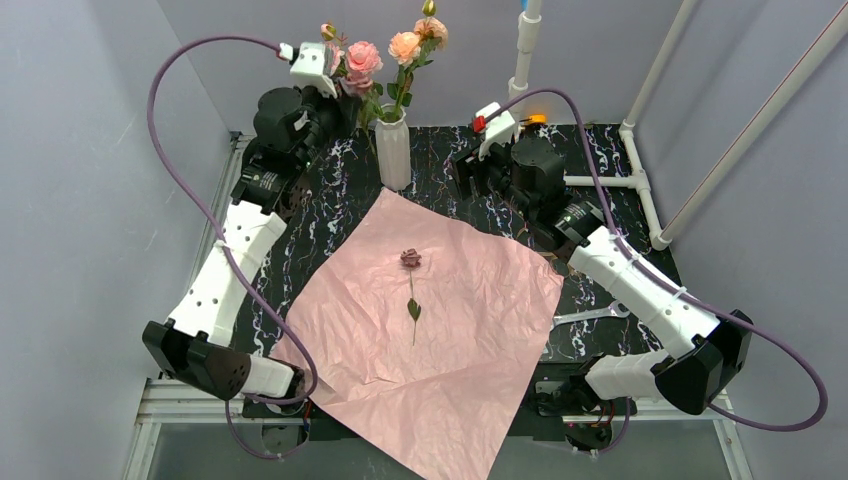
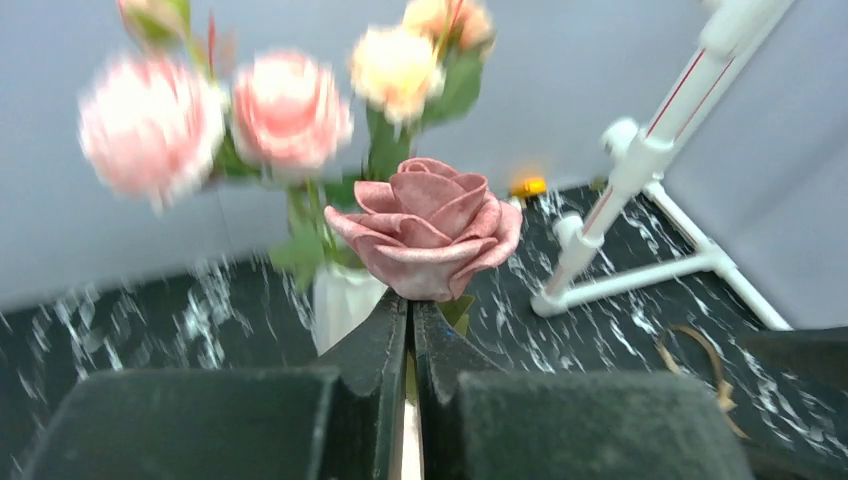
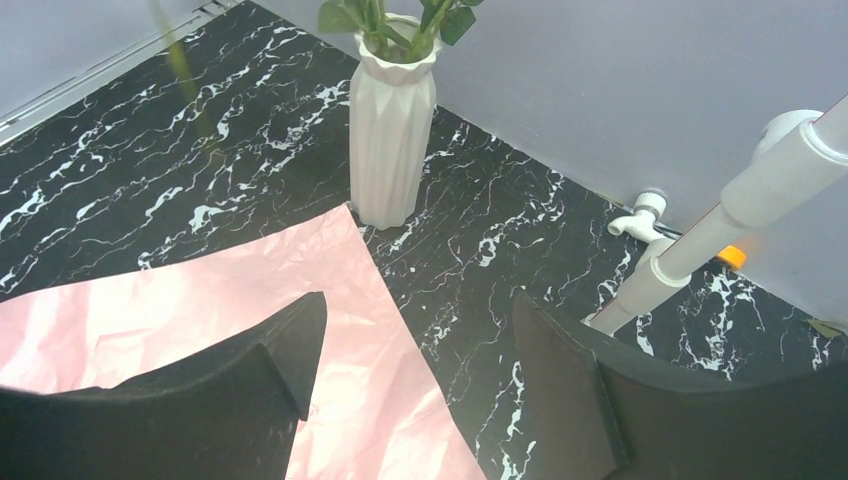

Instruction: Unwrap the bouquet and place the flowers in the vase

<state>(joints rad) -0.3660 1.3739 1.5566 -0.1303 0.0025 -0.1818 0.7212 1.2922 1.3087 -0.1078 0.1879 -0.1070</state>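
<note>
The black marbled table (image 1: 340,190) carries a pink paper sheet (image 1: 440,330), spread flat and crinkled. At its far corner stands the white ribbed vase (image 1: 393,150), with pink and peach flowers (image 1: 404,45) in it. The right gripper (image 3: 418,300) hovers to the right of the vase, jaws wide and empty. The left gripper (image 2: 411,305) is clamped tight on the stem of 1 mauve rose (image 2: 425,230), raised beside those blooms. Another dark rose (image 1: 410,258) lies mid-sheet. A tan ribbon (image 2: 705,365) lies on the table.
</note>
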